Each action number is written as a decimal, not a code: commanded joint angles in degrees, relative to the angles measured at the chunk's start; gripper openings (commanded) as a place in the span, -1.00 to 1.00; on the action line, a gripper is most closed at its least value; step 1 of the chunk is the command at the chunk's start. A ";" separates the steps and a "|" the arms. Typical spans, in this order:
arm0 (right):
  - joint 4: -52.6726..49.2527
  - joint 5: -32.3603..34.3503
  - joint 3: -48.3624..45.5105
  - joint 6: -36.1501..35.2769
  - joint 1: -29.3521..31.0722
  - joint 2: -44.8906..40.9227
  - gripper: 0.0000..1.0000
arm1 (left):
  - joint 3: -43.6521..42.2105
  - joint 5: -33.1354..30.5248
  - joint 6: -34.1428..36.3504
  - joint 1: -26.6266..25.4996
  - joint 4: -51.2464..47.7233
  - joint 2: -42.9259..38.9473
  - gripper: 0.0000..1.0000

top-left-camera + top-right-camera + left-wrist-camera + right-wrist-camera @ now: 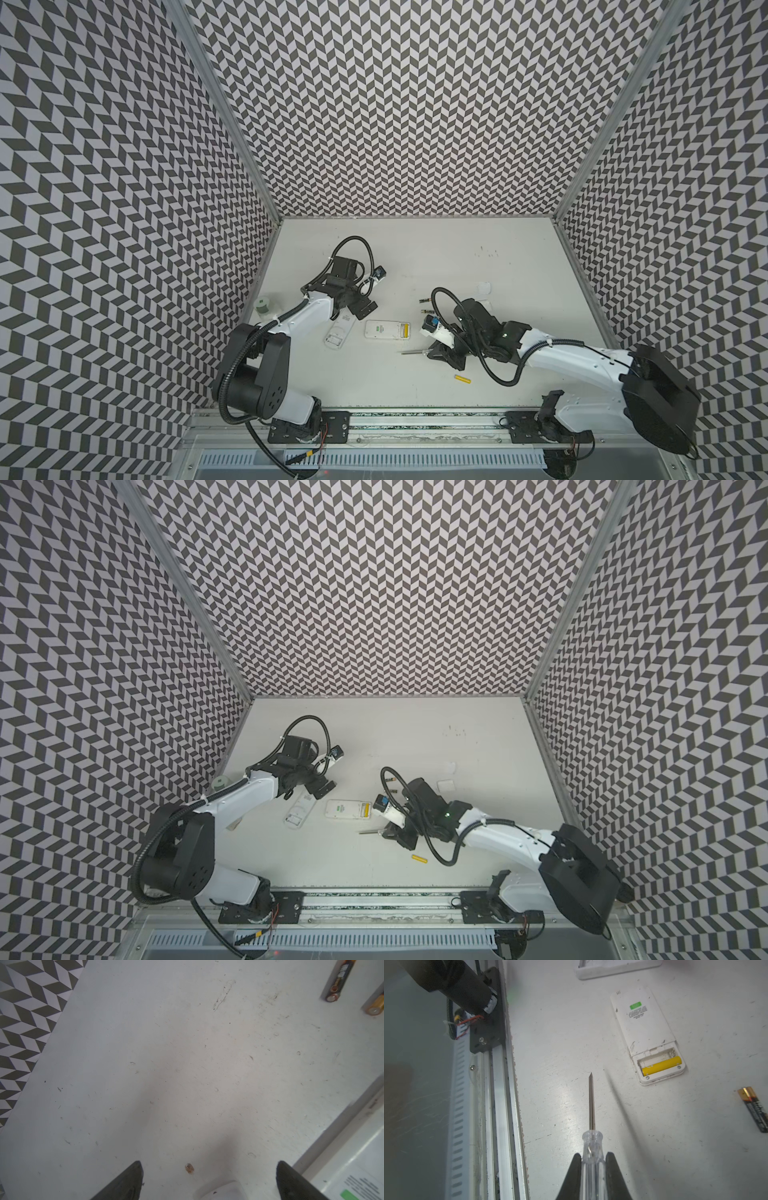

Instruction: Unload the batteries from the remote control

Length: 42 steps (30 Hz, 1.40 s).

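Observation:
The white remote control (384,331) (345,810) lies face down mid-table with its battery bay uncovered. One yellow battery (661,1065) (404,331) sits in the bay, and the slot beside it is empty. Another yellow battery (462,379) (419,858) lies loose toward the front. Two black batteries with gold ends (424,299) (427,311) (340,978) lie behind the remote. My right gripper (592,1157) (436,353) is shut on the clear handle of a screwdriver (591,1105), whose tip hovers short of the remote. My left gripper (208,1167) (362,309) is open over bare table, left of the remote.
A second white remote-like casing (338,334) (298,812) lies just below the left gripper. Small white covers (446,786) (451,767) lie at the back right. A green-lidded jar (262,306) stands by the left wall. An aluminium rail (500,1105) runs along the front edge.

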 commanded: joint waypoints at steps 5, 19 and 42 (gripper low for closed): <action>5.75 8.98 5.63 1.65 0.41 7.63 -1.00 | 0.93 -3.82 5.80 -3.04 -1.68 3.59 1.00; 10.79 13.80 11.38 2.76 -4.05 16.54 -1.00 | -9.63 0.63 7.94 -9.87 -2.98 -2.90 1.00; 13.98 5.55 22.56 -3.64 -3.92 24.12 -1.00 | 3.58 9.53 1.88 1.67 -14.03 -13.74 1.00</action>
